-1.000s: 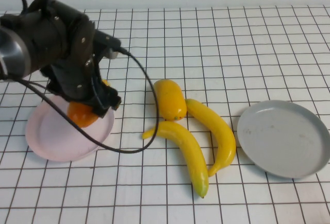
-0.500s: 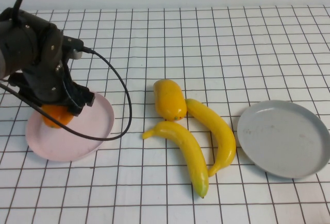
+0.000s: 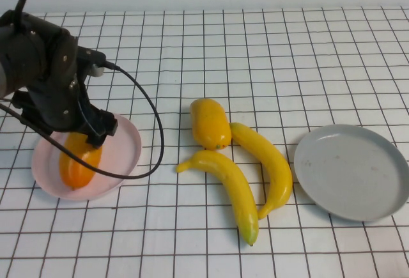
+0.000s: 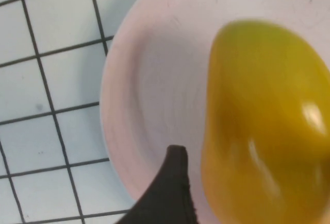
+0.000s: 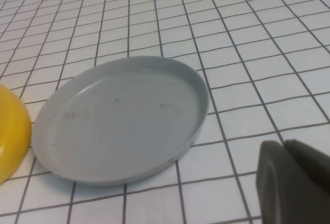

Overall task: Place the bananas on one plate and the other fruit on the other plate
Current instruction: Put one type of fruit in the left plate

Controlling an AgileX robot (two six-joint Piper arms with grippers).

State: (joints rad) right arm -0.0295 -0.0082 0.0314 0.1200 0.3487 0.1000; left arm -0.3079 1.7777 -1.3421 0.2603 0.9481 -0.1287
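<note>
Near the desk's left edge the left gripper [image 3: 77, 139] hovers over the pink plate [image 3: 121, 156], its fingers spread wide and holding nothing; a mango [image 3: 78, 160] lies loose on that plate just beneath them. If the arm rises carelessly, a finger could clip this rounded fruit and roll it over the shallow rim. Around the desk's middle the second mango [image 3: 210, 123] touches two bananas [image 3: 243, 179], so reaching for it may nudge them. Toward the right edge the grey-blue plate [image 3: 351, 170] holds nothing. The right gripper [image 5: 294, 183] waits just beside it, fingers shut and empty.
</note>
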